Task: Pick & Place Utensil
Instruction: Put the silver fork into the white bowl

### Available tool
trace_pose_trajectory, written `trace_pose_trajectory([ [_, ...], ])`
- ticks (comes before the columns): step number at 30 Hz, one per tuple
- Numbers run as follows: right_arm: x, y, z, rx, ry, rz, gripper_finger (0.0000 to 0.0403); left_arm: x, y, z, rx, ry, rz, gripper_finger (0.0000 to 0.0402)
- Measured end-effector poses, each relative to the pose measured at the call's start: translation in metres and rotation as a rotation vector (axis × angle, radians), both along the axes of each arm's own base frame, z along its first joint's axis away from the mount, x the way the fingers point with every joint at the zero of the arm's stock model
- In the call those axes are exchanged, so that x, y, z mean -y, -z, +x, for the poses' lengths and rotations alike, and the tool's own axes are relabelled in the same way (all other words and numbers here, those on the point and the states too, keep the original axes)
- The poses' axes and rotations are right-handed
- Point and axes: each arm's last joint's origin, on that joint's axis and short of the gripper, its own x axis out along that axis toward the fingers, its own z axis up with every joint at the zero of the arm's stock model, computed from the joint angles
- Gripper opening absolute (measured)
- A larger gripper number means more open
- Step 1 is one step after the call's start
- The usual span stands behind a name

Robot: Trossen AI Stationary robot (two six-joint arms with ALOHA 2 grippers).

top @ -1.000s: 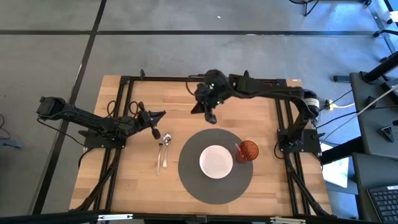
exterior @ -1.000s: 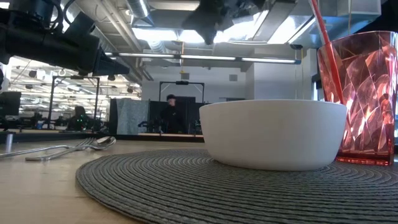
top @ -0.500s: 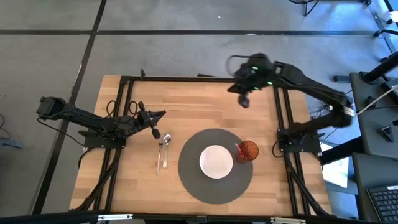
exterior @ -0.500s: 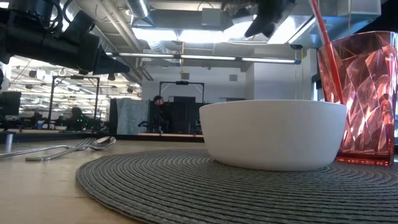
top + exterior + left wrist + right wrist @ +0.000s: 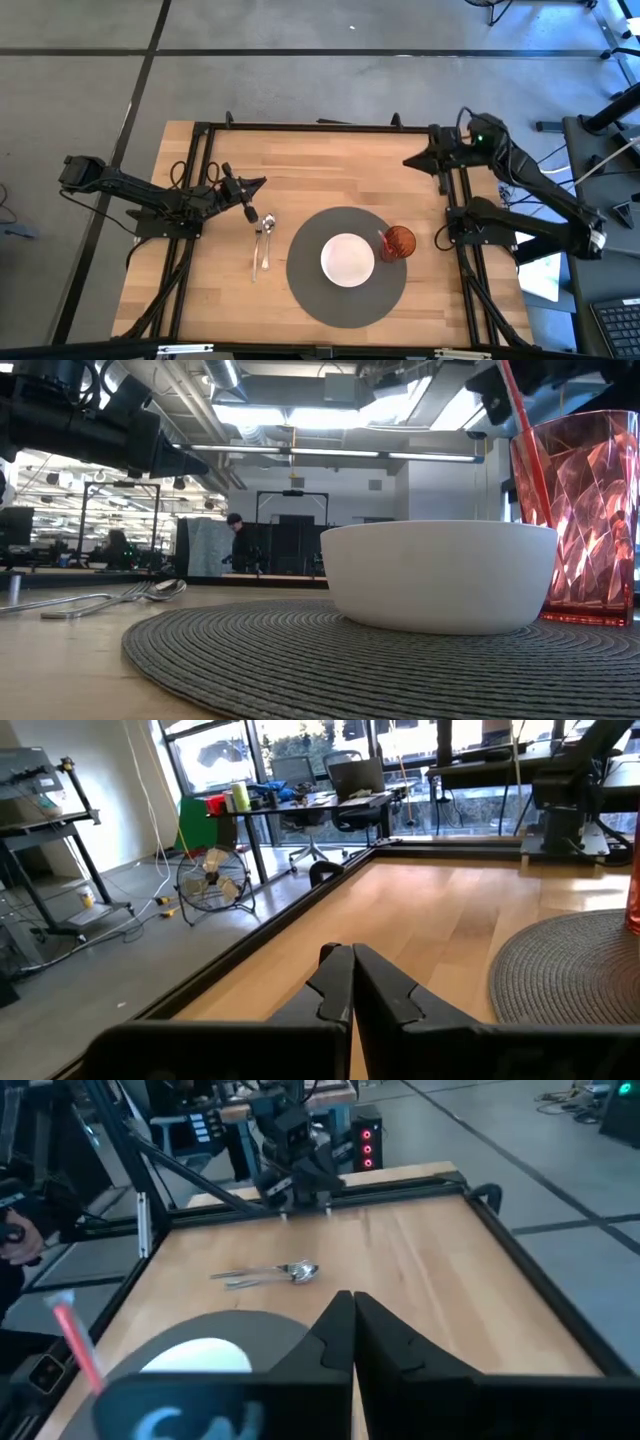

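Over the last second the right arm has swung from above the table's centre back to the right edge; its right gripper (image 5: 418, 161) now is in the upper right, fingers together and empty (apparently withdrawing). The left gripper (image 5: 254, 184), also closed, waits left of centre just above the spoon and fork (image 5: 264, 240), untouched beside the placemat (image 5: 300, 285).

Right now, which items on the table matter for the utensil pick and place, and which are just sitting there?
Job items:
- silver metal spoon and silver metal fork, lying together left of the mat
- left gripper, shut, beside them

Others:
- round grey woven placemat
- white bowl on the mat
- red faceted plastic cup with a red straw
- right gripper, shut, still moving near the right frame
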Motion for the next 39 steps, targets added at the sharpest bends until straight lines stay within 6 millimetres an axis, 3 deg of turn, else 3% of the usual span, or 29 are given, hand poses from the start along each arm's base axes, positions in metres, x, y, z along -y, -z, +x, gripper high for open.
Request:
trace_pose_trajectory([
  [7, -0.015, 0.034, -0.018, 0.026, 0.004, 0.043, 0.0002, 0.000, 0.000, 0.000, 0.013, -0.001, -0.019, 0.0003],
  [18, -0.034, 0.071, -0.041, 0.323, 0.005, 0.019, 0.0002, 0.000, 0.000, 0.000, 0.014, -0.001, -0.021, 0.0002],
  [25, -0.038, 0.092, -0.046, 0.382, 0.002, -0.006, 0.0002, 0.000, 0.000, 0.000, 0.025, -0.009, -0.036, 0.0003],
  [39, -0.031, 0.124, -0.040, 0.317, 0.062, 0.010, 0.0003, 0.000, 0.000, 0.000, 0.019, -0.010, -0.029, 0.0001],
])
